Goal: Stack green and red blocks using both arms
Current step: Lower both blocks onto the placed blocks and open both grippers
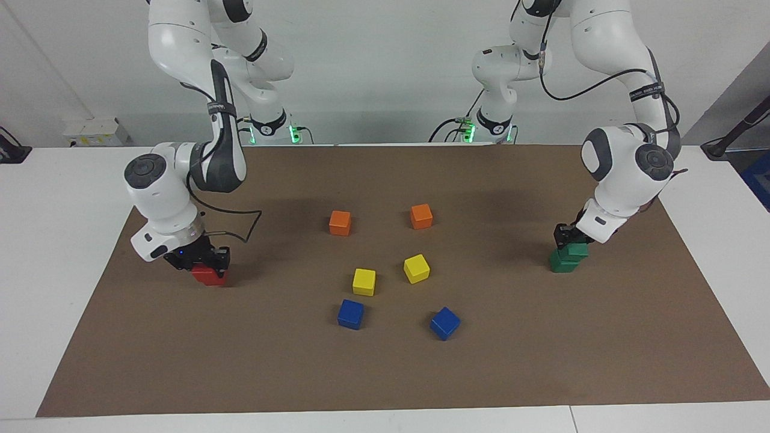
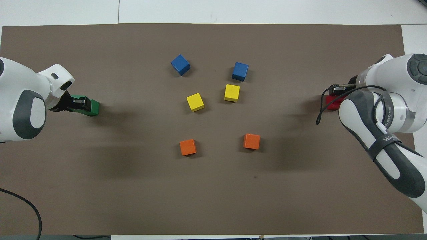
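Note:
Two dark green blocks form a stack toward the left arm's end of the table. The upper green block [image 1: 577,250] sits a little askew on the lower green block [image 1: 563,264]. My left gripper [image 1: 567,237] is down on the upper one and shut on it; they also show in the overhead view [image 2: 91,107]. Toward the right arm's end, my right gripper [image 1: 203,260] is low over red blocks [image 1: 210,276] and shut on the top of them. Only one red shape shows under it, also in the overhead view [image 2: 333,102].
Loose cubes lie in the middle of the brown mat [image 1: 385,373]: two orange [image 1: 340,223] [image 1: 421,216] nearest the robots, two yellow [image 1: 364,281] [image 1: 416,268], and two blue [image 1: 351,314] [image 1: 444,323] farthest from them. A black cable [image 1: 240,216] hangs by the right arm.

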`<state>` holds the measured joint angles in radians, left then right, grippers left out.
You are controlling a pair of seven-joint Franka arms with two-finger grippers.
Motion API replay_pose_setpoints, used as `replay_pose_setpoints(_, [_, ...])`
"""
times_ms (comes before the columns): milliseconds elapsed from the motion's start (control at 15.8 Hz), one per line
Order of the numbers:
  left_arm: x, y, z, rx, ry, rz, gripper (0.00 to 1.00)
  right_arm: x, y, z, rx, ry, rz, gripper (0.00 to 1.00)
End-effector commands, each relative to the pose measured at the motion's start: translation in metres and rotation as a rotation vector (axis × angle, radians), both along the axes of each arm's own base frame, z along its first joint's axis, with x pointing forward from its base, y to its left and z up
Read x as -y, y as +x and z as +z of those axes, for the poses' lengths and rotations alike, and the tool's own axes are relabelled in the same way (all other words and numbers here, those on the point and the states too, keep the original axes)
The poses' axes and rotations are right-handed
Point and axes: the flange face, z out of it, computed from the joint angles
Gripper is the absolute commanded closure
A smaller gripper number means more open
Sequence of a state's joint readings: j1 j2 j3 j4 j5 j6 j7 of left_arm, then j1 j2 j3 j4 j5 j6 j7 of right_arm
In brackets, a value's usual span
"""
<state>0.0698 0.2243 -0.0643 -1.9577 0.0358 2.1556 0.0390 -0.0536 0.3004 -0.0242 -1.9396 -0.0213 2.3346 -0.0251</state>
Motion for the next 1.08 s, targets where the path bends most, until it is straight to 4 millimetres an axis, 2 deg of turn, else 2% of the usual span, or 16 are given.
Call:
replay_pose_setpoints(0, [-0.001, -0.018, -0.009, 0.009, -0.007, -0.002, 1.00, 0.002, -0.009, 0.001, 0.013, 0.009, -0.006, 1.00])
replay_pose_setpoints(63, [-0.002, -0.019, -0.009, 0.009, -0.006, -0.007, 0.91, 0.002, -0.009, 0.001, 0.012, 0.010, -0.007, 1.00])
replay_pose_setpoints(127, [-0.002, -0.020, -0.009, 0.006, -0.006, -0.010, 0.54, 0.003, -0.009, 0.002, 0.014, 0.010, -0.009, 1.00])
replay_pose_setpoints(190, [-0.002, -0.023, -0.011, -0.002, -0.006, -0.013, 0.01, 0.003, -0.010, 0.001, 0.012, 0.010, -0.009, 1.00])
replay_pose_setpoints(254, [-0.002, -0.026, -0.013, -0.008, -0.006, -0.013, 0.00, 0.003, -0.010, 0.001, 0.012, 0.010, -0.007, 1.00])
replay_pose_setpoints(317, [-0.002, -0.026, -0.013, -0.008, -0.006, -0.013, 0.00, 0.005, -0.010, 0.001, 0.012, 0.010, -0.010, 0.89])
replay_pose_setpoints(380, [-0.002, -0.026, -0.013, -0.008, -0.006, -0.012, 0.00, 0.009, -0.010, 0.001, 0.012, 0.010, -0.018, 0.05])
replay_pose_setpoints(444, [-0.002, -0.025, -0.013, -0.005, -0.006, -0.010, 0.00, 0.009, -0.010, 0.001, 0.012, 0.010, -0.016, 0.00])
replay_pose_setpoints(698, [0.001, -0.018, -0.002, 0.011, -0.005, -0.001, 0.00, 0.009, -0.010, 0.003, 0.006, 0.010, -0.016, 0.00])
replay_pose_setpoints(888, [0.009, -0.003, 0.038, -0.007, -0.004, -0.003, 0.00, 0.004, -0.006, 0.016, 0.006, 0.011, -0.011, 0.00])
replay_pose_setpoints(1015, [0.012, -0.004, 0.073, -0.065, -0.001, 0.004, 0.00, -0.001, 0.004, 0.049, -0.002, 0.009, 0.001, 0.00])
